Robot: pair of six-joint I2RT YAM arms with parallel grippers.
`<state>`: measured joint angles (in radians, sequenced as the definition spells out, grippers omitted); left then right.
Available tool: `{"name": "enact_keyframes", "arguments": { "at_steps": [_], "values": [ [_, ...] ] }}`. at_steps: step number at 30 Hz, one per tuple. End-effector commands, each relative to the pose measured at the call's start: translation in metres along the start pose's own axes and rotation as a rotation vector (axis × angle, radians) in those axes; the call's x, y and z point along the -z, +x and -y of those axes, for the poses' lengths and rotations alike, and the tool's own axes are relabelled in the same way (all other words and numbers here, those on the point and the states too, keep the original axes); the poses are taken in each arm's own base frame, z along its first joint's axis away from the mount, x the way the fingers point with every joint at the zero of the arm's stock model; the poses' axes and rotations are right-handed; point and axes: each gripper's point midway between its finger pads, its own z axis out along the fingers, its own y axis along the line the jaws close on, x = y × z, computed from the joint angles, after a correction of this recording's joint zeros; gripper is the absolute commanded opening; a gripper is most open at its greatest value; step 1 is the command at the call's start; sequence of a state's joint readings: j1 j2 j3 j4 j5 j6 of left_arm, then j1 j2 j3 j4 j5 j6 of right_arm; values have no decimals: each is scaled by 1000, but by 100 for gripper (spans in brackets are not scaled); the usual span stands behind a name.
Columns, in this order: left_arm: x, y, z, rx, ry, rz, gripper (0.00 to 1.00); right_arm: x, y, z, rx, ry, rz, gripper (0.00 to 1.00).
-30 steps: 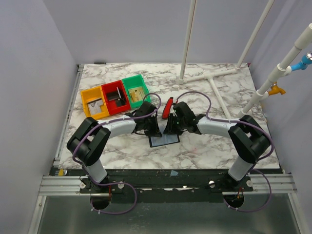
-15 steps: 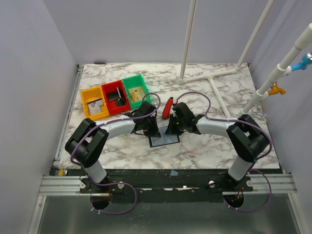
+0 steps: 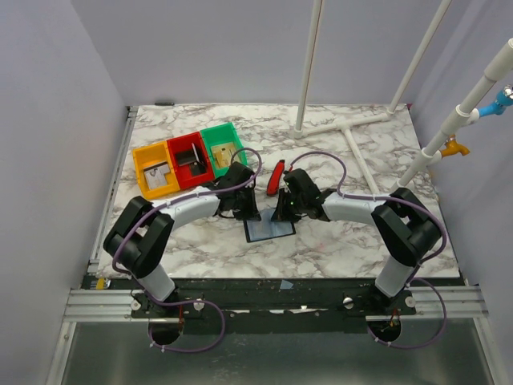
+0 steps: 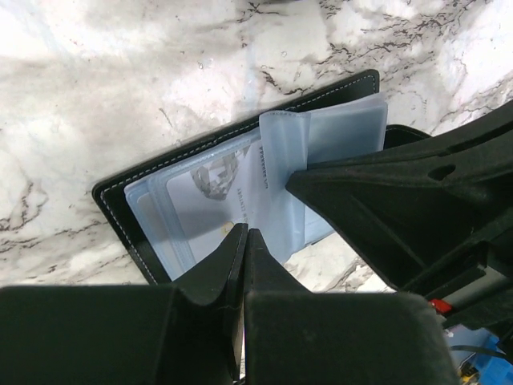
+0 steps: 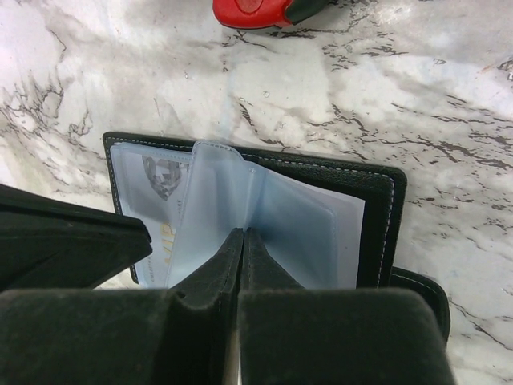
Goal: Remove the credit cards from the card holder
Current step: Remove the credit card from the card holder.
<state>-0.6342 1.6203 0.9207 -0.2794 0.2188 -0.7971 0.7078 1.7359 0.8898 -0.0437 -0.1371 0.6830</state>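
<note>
Marble bench (image 3: 361, 233): card holder (image 5: 377, 224) lay open; left pincer (image 4: 244, 234) closed against grey card (image 4: 204, 192), right pincer (image 5: 241, 233) closed against clear sleeve (image 5: 296, 233).

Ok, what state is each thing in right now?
card holder: open, lying flat.
clear sleeve: one leaf raised at the fold.
credit card: inside a sleeve pocket, not out.
left gripper: shut, tips at the sleeved card.
right gripper: shut, tips at the sleeve fold.
red-and-black tool: lying loose, apart from the card holder.
</note>
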Motion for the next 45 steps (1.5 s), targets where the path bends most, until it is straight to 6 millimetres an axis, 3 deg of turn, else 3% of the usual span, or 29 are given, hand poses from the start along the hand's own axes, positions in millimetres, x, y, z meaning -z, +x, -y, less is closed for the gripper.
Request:
{"name": "enact_keyframes", "arguments": {
  "at_steps": [1,9,17,21,27,32,35,45],
  "values": [
    [-8,-8,-1,-17,-18,6,0,-9,22,13,-15,26,-62,1],
    [-16,-2,-4,-14,-16,-19,0,-9,21,14,-16,26,-62,1],
    [-14,0,13,-49,38,-29,0,-6,16,9,-9,17,-52,1],
    [-16,3,19,-57,56,-38,0,1,6,1,2,4,-29,10],
    [-16,4,25,-59,77,-43,0,20,-12,-12,18,-15,23,32],
    [-15,4,30,-57,96,-45,0,41,-29,-3,32,83,90,47],
    [-15,4,34,-57,109,-47,0,56,-38,10,42,168,140,49],
    [-25,8,53,-69,125,-73,0,109,-58,13,40,220,275,53]
  ]
}}
